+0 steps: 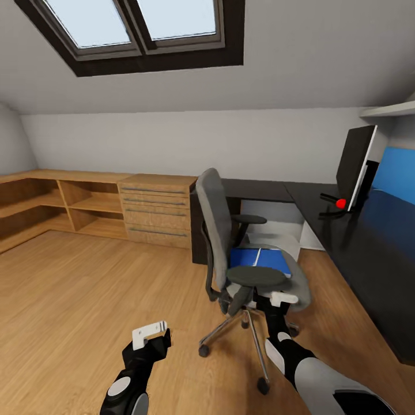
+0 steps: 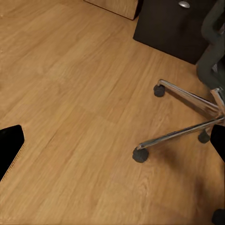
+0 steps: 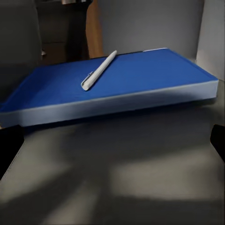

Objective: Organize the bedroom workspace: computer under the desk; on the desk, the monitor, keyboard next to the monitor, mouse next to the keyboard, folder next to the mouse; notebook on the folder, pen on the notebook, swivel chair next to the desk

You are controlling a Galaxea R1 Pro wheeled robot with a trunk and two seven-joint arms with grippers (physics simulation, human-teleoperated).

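Observation:
A grey swivel chair (image 1: 222, 230) stands in front of the dark desk (image 1: 369, 259). On its seat (image 3: 117, 183) lies a flat blue folder (image 1: 262, 260) (image 3: 131, 82) with a white pen (image 1: 257, 257) (image 3: 98, 70) resting on top. My right gripper (image 1: 282, 300) (image 3: 112, 145) is open, low at the seat's front edge, a short way from the folder and not touching it. My left gripper (image 1: 151, 334) (image 2: 112, 150) hangs open over the wooden floor beside the chair's chrome base (image 2: 187, 126), holding nothing. A black monitor (image 1: 354, 164) stands on the desk at the right.
A small red object (image 1: 341, 203) sits at the monitor's foot. Wooden drawers (image 1: 155, 216) and low open shelves (image 1: 57, 207) line the far wall. A blue panel (image 1: 395, 176) and a wall shelf (image 1: 386, 109) are behind the desk. Open floor (image 1: 75, 300) spreads to the left.

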